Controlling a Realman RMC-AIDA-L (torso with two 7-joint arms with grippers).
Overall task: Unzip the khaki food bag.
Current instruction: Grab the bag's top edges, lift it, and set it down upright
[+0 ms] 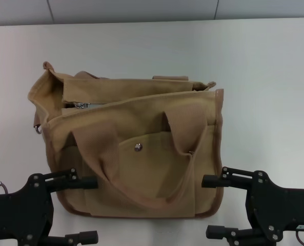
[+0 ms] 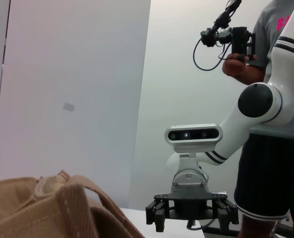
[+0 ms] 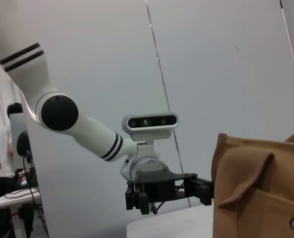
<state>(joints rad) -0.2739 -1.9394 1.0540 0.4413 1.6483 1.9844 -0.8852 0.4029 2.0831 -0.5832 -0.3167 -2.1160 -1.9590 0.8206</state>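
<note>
The khaki food bag (image 1: 136, 148) stands in the middle of the white table (image 1: 264, 92), its front pocket and metal snap (image 1: 138, 147) facing me and two strap handles drooping over the front. A silver zipper pull (image 1: 80, 105) shows at the bag's top left. My left gripper (image 1: 88, 210) is open by the bag's near left corner. By the near right corner, my right gripper (image 1: 211, 206) is also open. Neither holds anything. The bag also shows in the left wrist view (image 2: 47, 208) and the right wrist view (image 3: 261, 188).
A grey wall (image 1: 141, 10) rises behind the table's far edge. A person (image 2: 270, 124) holding a camera rig stands beside the right arm. Bare tabletop lies to the left, right and behind the bag.
</note>
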